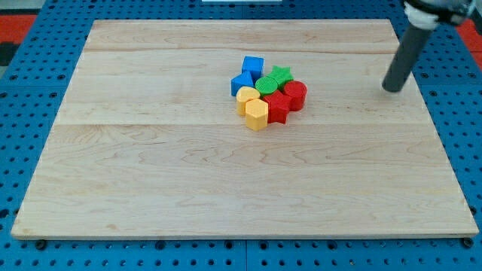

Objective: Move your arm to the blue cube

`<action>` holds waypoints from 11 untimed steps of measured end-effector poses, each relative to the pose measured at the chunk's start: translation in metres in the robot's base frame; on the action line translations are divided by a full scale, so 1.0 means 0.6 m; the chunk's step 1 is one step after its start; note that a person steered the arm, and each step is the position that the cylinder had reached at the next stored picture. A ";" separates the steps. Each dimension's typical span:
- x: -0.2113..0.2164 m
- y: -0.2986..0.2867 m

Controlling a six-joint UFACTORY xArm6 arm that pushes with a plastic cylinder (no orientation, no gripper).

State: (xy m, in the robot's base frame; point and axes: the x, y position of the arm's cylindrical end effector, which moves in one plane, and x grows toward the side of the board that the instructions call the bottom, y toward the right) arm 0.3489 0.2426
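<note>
The blue cube [253, 65] sits at the top of a tight cluster of blocks near the board's middle. A second blue block [241, 82] lies just below and left of it. Beside them are a green star [282, 74], a green rounded block [266, 85], a red cylinder [295, 94], a red star [278, 107], a yellow rounded block [246, 96] and a yellow hexagonal block [257, 114]. My tip [391, 89] is moving just over the board far to the view's right of the cluster, apart from every block.
The wooden board [151, 165] lies on a blue pegboard table [22, 135]. The rod rises from the tip towards the view's top right corner.
</note>
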 end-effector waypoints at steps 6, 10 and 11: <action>-0.009 -0.382; 0.129 -0.438; 0.172 -0.435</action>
